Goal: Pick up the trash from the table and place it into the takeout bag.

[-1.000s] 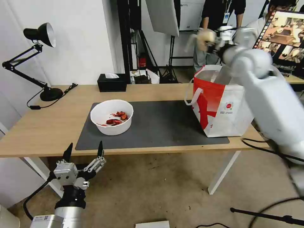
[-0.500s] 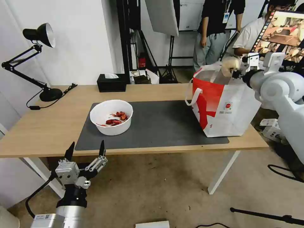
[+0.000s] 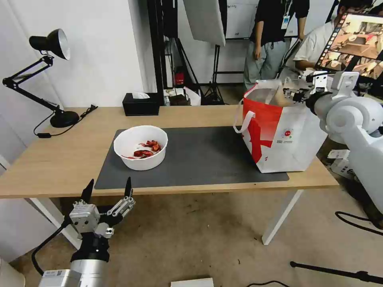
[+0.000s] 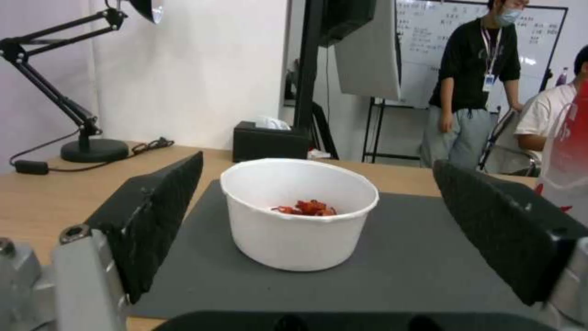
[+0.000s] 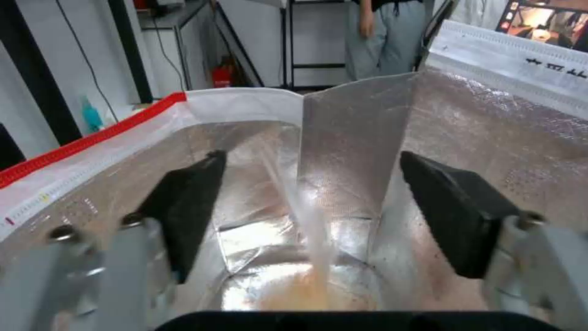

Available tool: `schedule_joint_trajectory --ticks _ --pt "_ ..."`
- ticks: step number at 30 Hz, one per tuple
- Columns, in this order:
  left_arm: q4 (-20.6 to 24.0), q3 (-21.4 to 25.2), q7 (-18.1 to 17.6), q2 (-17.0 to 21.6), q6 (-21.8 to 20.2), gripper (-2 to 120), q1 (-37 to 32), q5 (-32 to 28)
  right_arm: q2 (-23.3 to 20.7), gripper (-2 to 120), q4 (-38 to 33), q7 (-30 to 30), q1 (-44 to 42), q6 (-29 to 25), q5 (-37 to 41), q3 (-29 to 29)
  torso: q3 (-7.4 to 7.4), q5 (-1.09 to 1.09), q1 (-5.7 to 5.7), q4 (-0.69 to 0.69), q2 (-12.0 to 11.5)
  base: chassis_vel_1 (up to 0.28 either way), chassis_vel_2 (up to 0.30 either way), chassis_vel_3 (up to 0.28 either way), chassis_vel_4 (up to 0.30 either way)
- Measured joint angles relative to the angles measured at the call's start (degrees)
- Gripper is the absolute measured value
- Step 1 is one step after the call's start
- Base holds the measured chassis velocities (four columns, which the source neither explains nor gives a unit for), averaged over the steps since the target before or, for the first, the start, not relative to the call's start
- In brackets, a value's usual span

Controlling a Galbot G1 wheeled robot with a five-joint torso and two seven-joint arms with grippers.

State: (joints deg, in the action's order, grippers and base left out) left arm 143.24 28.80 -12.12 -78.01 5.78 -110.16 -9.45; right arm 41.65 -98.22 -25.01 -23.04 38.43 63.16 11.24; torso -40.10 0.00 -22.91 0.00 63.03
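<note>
Your left gripper hangs spread and empty in front of and above the near edge of the table, facing the white bowl with red scraps on the grey mat. Past the bowl, at the mat's right end, stands the takeout bag. Your right gripper sits over its mouth, fingers apart, released; the small clear bag streaks down inside the foil lining, beige lump blurred.

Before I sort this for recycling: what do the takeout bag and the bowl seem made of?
The takeout bag looks like woven plastic fabric, matte red and white outside, with shiny crinkled silver foil lining. The bowl seems to be smooth white plastic or coated paper; its thin rolled rim fits either.
</note>
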Motion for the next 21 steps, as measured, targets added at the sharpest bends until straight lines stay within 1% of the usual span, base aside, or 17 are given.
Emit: schedule_joint_trajectory --ticks 2,3,5,7,11,12,15,16,19,20,21 --pt "0.0 0.0 0.0 0.0 0.0 100 -0.1 0.0 0.0 88 -0.4 0.0 -0.2 -0.1 0.0 0.3 0.0 0.0 0.0 0.0 0.0 0.0 0.0 0.0 0.0" --pt "0.0 0.0 0.0 0.0 0.0 100 -0.1 0.0 0.0 88 -0.4 0.0 -0.2 -0.1 0.0 0.3 0.0 0.0 0.0 0.0 0.0 0.0 0.0 0.0 0.0" --pt "0.0 0.1 0.0 0.1 0.0 100 -0.1 0.1 0.0 98 -1.3 0.0 -0.4 -0.4 -0.1 0.7 0.0 0.0 0.0 0.0 0.0 0.0 0.0 0.0 0.0" --pt "0.0 0.1 0.0 0.1 0.0 100 -0.1 0.1 -0.1 99 -1.5 -0.1 -0.5 -0.5 -0.1 0.8 0.0 0.0 0.0 0.0 0.0 0.0 0.0 0.0 0.0" --pt "0.0 0.1 0.0 0.0 0.1 100 -0.3 0.2 -2.3 100 -8.2 -0.2 -4.5 -2.2 -0.1 3.3 0.0 -0.01 0.0 0.0 0.0 0.0 0.0 0.0 0.0" --pt "0.0 0.1 0.0 0.0 0.1 100 -0.3 0.2 -2.3 100 -8.2 -0.2 -4.5 -2.2 -0.1 3.3 0.0 -0.01 0.0 0.0 0.0 0.0 0.0 0.0 0.0" --pt "0.0 0.1 0.0 0.0 0.1 100 -0.3 0.2 -5.1 100 -14.9 0.7 -11.7 -5.3 -0.3 7.9 0.0 -0.01 0.0 0.0 0.0 0.0 0.0 0.0 0.0" --pt "0.0 0.1 0.0 0.0 0.1 100 -0.3 0.2 -5.1 100 -14.9 0.7 -11.7 -5.3 -0.3 7.9 0.0 -0.01 0.0 0.0 0.0 0.0 0.0 0.0 0.0" --pt "0.0 0.1 0.0 -0.1 0.1 100 -0.2 0.2 -6.7 100 -22.1 1.1 -21.1 -8.3 -1.8 13.6 0.0 0.0 0.0 -0.02 0.0 0.0 0.0 0.0 0.0" --pt "0.0 0.1 0.0 -0.1 0.1 100 -0.2 0.2 -6.7 100 -22.1 1.1 -21.1 -8.3 -1.8 13.6 0.0 0.0 0.0 -0.02 0.0 0.0 0.0 0.0 0.0" --pt "0.0 0.1 0.0 -0.1 0.1 100 -0.2 0.2 -6.8 100 -23.7 1.1 -23.2 -9.2 -2.2 14.7 0.01 0.0 0.0 -0.02 0.0 0.0 0.0 0.0 0.0"
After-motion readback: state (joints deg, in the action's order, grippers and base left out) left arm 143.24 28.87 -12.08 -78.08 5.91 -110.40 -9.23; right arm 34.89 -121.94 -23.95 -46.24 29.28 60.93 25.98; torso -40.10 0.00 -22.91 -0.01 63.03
